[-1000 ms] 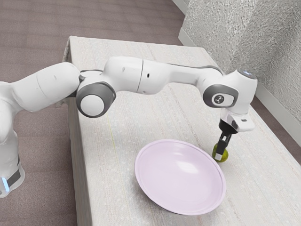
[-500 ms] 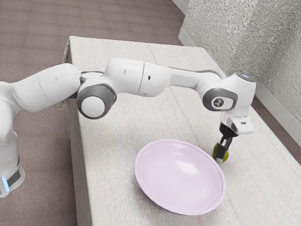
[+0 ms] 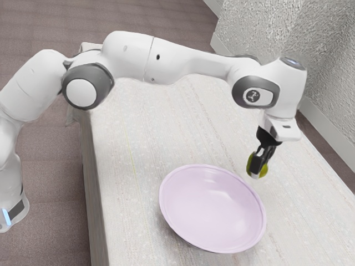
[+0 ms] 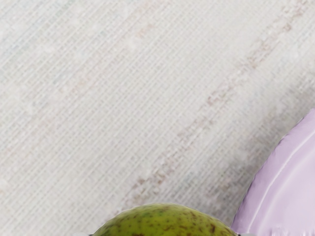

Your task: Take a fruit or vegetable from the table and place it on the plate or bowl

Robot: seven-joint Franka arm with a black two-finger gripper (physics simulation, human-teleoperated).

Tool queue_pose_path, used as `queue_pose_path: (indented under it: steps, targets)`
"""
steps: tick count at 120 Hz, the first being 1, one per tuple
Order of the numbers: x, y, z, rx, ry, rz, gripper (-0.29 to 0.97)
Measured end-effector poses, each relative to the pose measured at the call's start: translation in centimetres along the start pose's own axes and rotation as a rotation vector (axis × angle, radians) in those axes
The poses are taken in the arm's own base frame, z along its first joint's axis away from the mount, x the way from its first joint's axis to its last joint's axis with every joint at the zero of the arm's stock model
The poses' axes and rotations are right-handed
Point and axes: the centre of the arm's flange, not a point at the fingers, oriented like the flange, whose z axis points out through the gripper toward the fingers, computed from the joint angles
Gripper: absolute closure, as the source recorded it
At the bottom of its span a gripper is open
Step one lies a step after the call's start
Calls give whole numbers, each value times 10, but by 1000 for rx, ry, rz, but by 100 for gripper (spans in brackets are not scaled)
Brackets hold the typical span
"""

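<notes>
Holding a small green speckled fruit point(image 3: 251, 165), the pincer point(image 3: 258, 169) is clamped on it from both sides, fingers pointing down. The fruit looks to be up off the worktop point(image 3: 144, 144), just beside the rim of the pale purple bowl point(image 3: 183, 185) on the exterior view's right, not over the bowl's middle. The white arm point(image 3: 183, 61) reaches across from the exterior view's left. From the wrist camera, the fruit point(image 4: 165, 221) sits right under the hand, with the bowl's edge point(image 4: 285, 187) next to it and the woven worktop point(image 4: 123, 98) beyond.
</notes>
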Motion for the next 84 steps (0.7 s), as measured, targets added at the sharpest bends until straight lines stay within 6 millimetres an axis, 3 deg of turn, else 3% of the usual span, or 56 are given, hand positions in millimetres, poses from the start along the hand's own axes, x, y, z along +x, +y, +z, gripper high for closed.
queue_pose_path:
  steps: [19, 37, 47, 62, 72, 84]
  targets:
    - [10, 123, -3, -60, -85, 118, 39]
    - [-15, 181, 13, -115, -137, 129, 41]
    - [-21, 193, 6, -117, -122, 119, 40]
    - [-23, 195, 9, -123, -113, 96, 40]
    - [-22, 195, 13, -130, -111, 84, 22]
    - [-20, 198, 15, -132, -105, 79, 11]
